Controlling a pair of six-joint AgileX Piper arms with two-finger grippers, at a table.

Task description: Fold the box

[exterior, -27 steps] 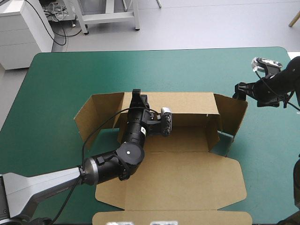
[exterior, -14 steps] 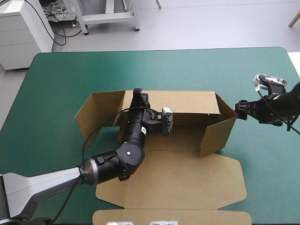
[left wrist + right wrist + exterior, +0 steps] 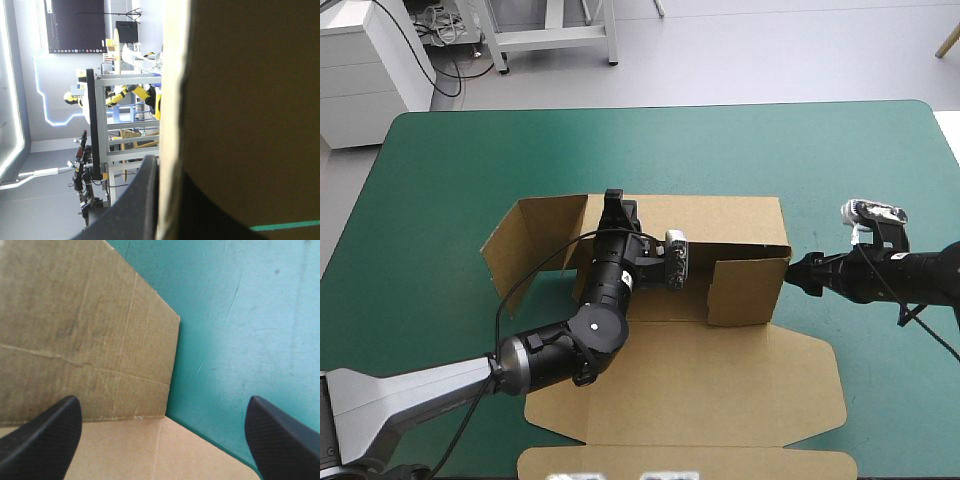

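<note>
One bench (image 3: 720, 150) fills the high view, a broad rounded top under a smooth teal-green cover, faintly scuffed where the right wrist view shows it close.

One box (image 3: 700, 390) of plain brown board lies at the middle of the bench, reaching toward 6 o'clock. It is a single cut sheet, matt and creased along its scored lines. Its long back wall stands upright at the 12 o'clock side. At 9 o'clock one end flap stands raised and splayed outward. At 3 o'clock the other end wall is turned inward, with a short panel facing 6 o'clock. The lid lies flat toward 6 o'clock, with angled corners and a narrow strip along its near edge.

Two black arms reach in. The left gripper (image 3: 614, 200) comes from 7 o'clock to the top edge of the back wall. In its wrist view the pale cut edge of the box (image 3: 250, 100) runs between the two curved fingers (image 3: 135, 200), which pinch the board.

The right gripper (image 3: 795, 272) comes from 3 o'clock, its tip just beside the inward-turned end wall; contact cannot be told. Its two fingers (image 3: 40, 440) stand wide apart, holding nothing, with the box's (image 3: 75, 340) corner ahead of them.
</note>
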